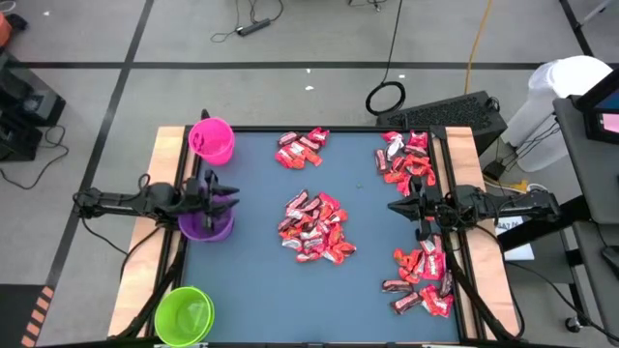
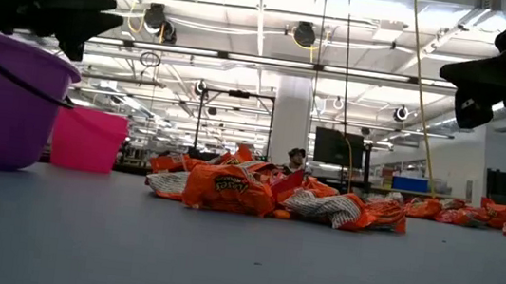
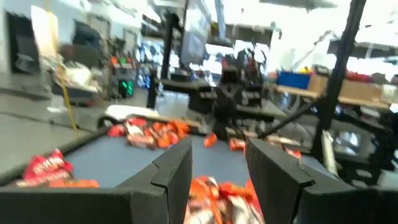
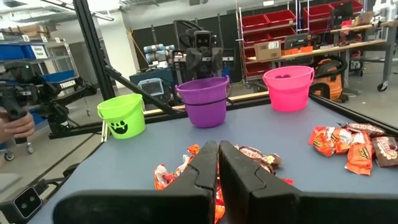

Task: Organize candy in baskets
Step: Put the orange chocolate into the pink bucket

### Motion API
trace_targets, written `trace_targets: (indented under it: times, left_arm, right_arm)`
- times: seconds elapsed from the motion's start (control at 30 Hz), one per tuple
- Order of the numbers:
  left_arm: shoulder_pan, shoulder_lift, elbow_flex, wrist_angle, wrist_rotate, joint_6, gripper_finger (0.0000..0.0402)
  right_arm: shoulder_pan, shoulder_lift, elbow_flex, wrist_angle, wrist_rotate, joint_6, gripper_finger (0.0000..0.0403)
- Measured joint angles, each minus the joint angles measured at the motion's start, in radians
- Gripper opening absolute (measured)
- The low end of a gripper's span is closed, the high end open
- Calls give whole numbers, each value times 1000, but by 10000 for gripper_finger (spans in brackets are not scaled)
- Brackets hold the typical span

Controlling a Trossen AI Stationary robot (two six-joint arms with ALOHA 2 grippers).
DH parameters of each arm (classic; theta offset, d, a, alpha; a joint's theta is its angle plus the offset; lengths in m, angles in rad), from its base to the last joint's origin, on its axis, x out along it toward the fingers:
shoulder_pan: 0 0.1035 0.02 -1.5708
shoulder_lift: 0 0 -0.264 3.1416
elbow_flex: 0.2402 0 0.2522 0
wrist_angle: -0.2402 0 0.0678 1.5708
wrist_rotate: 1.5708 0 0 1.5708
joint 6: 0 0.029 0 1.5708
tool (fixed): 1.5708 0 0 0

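Three baskets stand along the table's left side: pink (image 1: 211, 140) at the far end, purple (image 1: 205, 225) in the middle, lime green (image 1: 184, 314) at the near corner. Red and orange candy lies in heaps at the centre (image 1: 314, 227), the far middle (image 1: 302, 147), the far right (image 1: 406, 159) and the near right (image 1: 424, 280). My left gripper (image 1: 235, 197) hangs open and level over the purple basket, pointing at the centre heap, with nothing between its fingers (image 3: 217, 180). My right gripper (image 1: 392, 205) hangs shut and level at the right edge (image 4: 217, 168), between the two right heaps.
Wooden strips (image 1: 164, 164) run along the table's left and right sides. Bare blue mat (image 1: 261, 280) lies between the centre heap and the baskets. A black keyboard (image 1: 445, 111) sits beyond the far right corner. A person's hand (image 4: 15, 124) shows off the table in the right wrist view.
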Motion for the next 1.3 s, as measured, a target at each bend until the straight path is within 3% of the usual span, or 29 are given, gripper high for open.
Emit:
trace_targets:
  times: [0.27,0.87,1.1,1.3]
  left_arm:
    - [0,0,0,28,-95,10,157]
    - [0,0,0,31,-95,10,157]
    - [0,0,0,27,-91,10,157]
    - [0,0,0,30,-89,60,157]
  right_arm:
    - [0,0,0,0,-1,0,6]
    - [0,1,0,33,1,5,6]
    - [0,51,0,108,136,0,6]
    - [-1,200,0,266,201,-23,6]
